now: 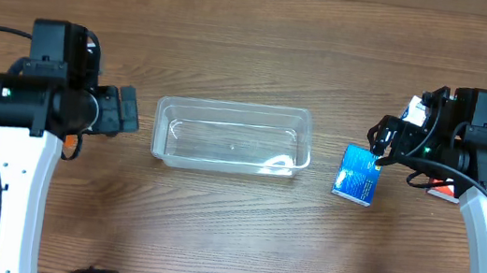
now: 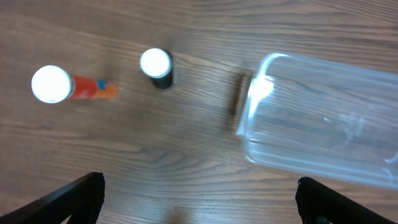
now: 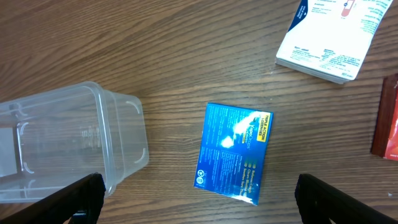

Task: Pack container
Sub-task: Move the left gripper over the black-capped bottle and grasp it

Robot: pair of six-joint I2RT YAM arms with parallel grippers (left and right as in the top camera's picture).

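The container (image 1: 224, 139) sits in the middle of the overhead frame on the wooden table (image 1: 258, 25), long side running across the picture, open side up and clear enough that the wood grain shows through it. In the left wrist view its rounded end fills the right half of the frame (image 2: 323, 124); in the right wrist view its other end fills the left (image 3: 68, 143) third. Just right of the container in the overhead frame, apart from it, lies a blue box (image 1: 357, 173), flat and slightly tilted; it sits at lower centre of the right wrist view (image 3: 234, 153). The right gripper (image 3: 199, 182) has its fingers spread wide, holding nothing, the blue box showing between them. At upper right of that view lies a white printed box (image 3: 326, 34), and a red packet (image 3: 388, 124) is cut by the right edge (its print is unreadable). The left gripper (image 2: 199, 182), near the container's left end in the overhead frame, is likewise spread wide and holds nothing. At upper left of its view are two white-capped bottles, well apart from the container: an orange bottle (image 2: 62, 85) and a dark bottle (image 2: 157, 67).
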